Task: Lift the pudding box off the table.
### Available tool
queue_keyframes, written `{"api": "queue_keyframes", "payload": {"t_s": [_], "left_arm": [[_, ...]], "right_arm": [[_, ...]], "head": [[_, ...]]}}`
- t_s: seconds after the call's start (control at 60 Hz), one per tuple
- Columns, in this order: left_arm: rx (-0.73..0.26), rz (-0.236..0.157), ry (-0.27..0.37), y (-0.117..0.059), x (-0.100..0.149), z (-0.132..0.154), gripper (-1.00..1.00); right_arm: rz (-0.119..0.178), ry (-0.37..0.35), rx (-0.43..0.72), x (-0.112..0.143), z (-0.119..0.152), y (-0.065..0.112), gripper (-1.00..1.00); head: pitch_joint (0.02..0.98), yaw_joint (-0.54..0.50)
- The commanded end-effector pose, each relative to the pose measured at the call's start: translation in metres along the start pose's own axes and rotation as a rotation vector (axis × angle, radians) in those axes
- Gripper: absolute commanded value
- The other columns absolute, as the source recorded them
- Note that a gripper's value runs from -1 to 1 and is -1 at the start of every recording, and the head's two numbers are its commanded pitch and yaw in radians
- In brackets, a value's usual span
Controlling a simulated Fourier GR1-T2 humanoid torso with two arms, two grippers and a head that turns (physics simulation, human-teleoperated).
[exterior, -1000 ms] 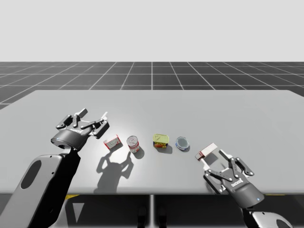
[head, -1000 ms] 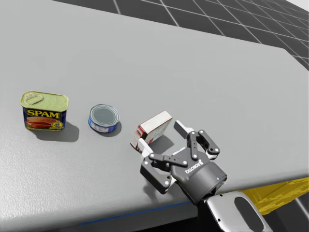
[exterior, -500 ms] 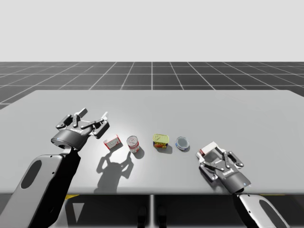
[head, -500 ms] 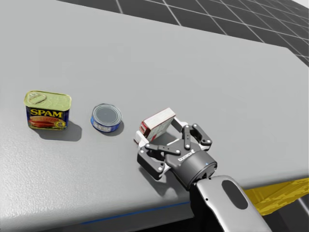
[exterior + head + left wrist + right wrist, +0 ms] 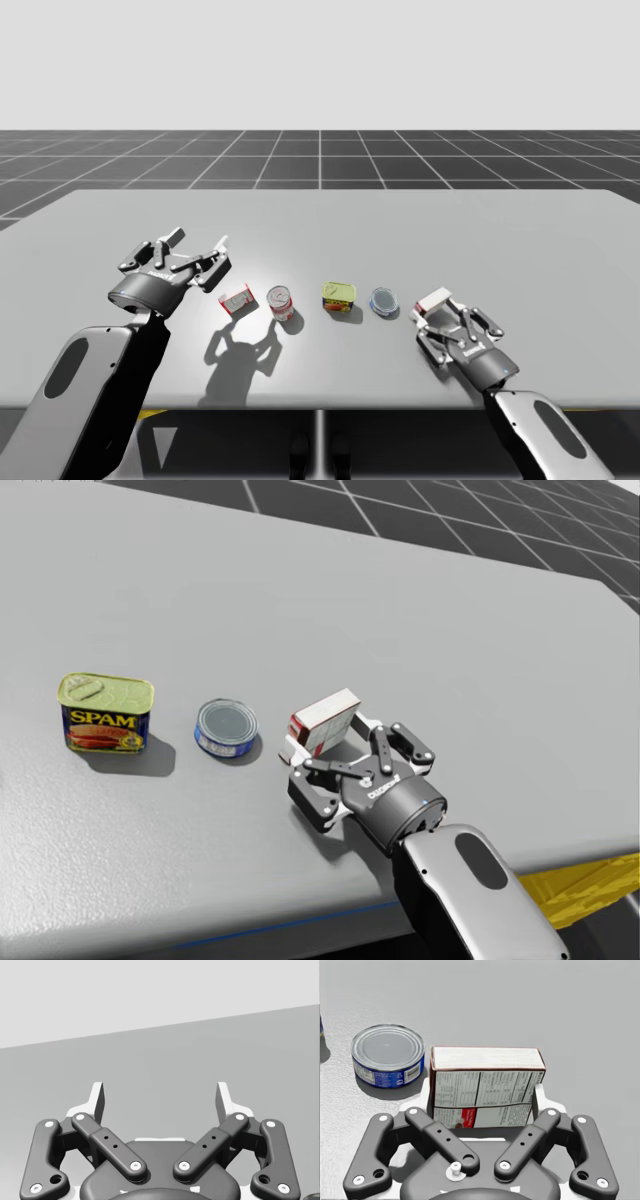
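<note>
The pudding box [image 5: 487,1090], on the table [image 5: 400,230] beside the blue tin [image 5: 387,1055], is being clasped on both sides by the right gripper [image 5: 482,1086]; a straight lift is seemingly being called for. The left gripper [image 5: 161,1091] is being held wide open.

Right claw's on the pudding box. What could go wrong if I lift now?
The right claw grips only the near end of the pudding box; the rest sticks out ahead, so it may pivot or slip when lifted. The flat blue can sits close beside the box; a sideways swing could knock it.
</note>
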Motion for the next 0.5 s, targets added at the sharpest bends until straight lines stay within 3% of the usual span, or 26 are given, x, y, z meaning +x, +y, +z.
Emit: {"api": "queue_keyframes", "payload": {"t_s": [0.017, 0.5], "left_arm": [[-0.003, -0.001, 0.0, -0.0007, 0.0001, 0.0, -1.0], [-0.009, -0.004, -0.001, -0.002, -0.0005, 0.0006, -1.0]], "right_arm": [[0.005, 0.027, -0.016, -0.0082, 0.0002, 0.0008, 0.98], [0.009, 0.026, -0.017, -0.0093, 0.0031, 0.0021, 1.0]], "head": [[0.837, -0.44], [0.498, -0.46]]}}
